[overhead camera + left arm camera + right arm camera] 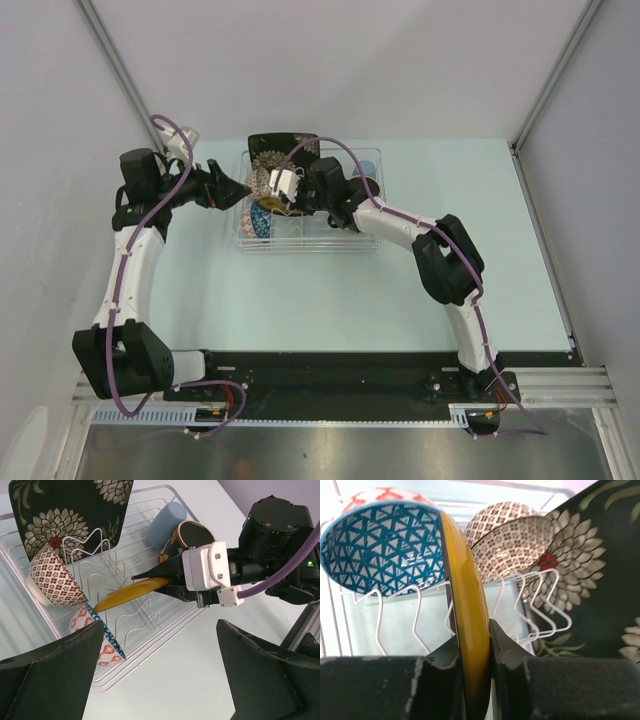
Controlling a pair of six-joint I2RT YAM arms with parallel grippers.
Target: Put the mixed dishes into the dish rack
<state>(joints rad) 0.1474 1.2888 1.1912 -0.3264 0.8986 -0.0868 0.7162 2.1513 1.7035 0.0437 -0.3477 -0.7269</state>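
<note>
The dish rack (370, 238) sits at the back of the table. My right gripper (268, 200) reaches into it from the right, shut on the yellow round saucer (467, 615), which it holds on edge among the wire dividers (540, 600). In the left wrist view this saucer (131, 594) slants between the wires. Beside it stand the small blue bowl (385, 547), the beige lattice bowl (512, 535) and the black floral plate (600, 570). The pale blue cup (165, 522) and the dark mug (187, 535) lie at the rack's far side. My left gripper (160, 680) hangs open and holds nothing, just outside the rack's left end.
The rack stands on a pale green table (300, 300) between grey side walls. The black plate (283, 145) leans at the rack's back left corner. Both arm bases sit on the black rail (330, 375) at the near edge.
</note>
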